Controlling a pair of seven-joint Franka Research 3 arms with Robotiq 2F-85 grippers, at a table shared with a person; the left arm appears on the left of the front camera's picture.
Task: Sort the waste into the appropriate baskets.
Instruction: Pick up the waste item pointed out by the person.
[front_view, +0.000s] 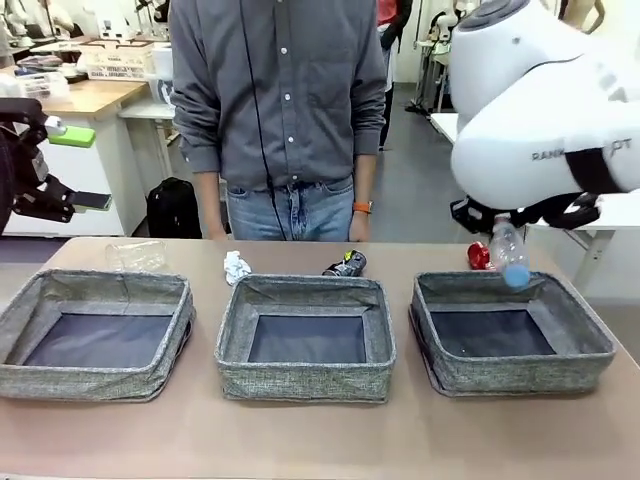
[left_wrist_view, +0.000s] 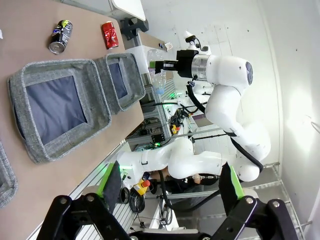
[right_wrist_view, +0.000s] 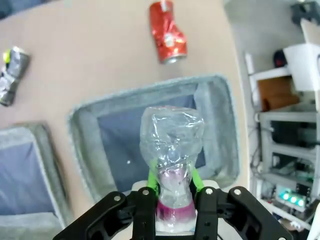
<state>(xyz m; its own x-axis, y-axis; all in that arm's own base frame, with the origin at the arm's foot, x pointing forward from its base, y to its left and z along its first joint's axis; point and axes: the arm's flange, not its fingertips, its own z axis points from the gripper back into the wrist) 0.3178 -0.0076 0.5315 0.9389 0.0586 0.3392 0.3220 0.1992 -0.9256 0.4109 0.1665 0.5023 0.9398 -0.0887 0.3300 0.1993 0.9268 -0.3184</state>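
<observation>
My right gripper (right_wrist_view: 172, 195) is shut on a clear plastic bottle (right_wrist_view: 170, 145) with a pinkish label, its green pads (right_wrist_view: 151, 179) pressing the neck end. The bottle (front_view: 508, 252) hangs over the far edge of the right basket (front_view: 585, 335), which lies under it in the right wrist view (right_wrist_view: 87, 150). A crushed red can (front_view: 478, 256) (right_wrist_view: 167, 31) lies just beyond that basket. The black can (front_view: 345, 264), paper ball (front_view: 237, 267) and clear cup (front_view: 135, 255) lie behind the middle basket (front_view: 305, 380) and left basket (front_view: 95, 380). My left gripper (left_wrist_view: 170, 195) is open and holds nothing, raised at the table's left edge (front_view: 55, 165).
A person (front_view: 280, 110) stands at the far side behind the middle basket, arms hanging down. The baskets stand in a row with narrow gaps between them. A bare strip of table (front_view: 320, 440) runs along the near edge. Desks and shelves stand behind.
</observation>
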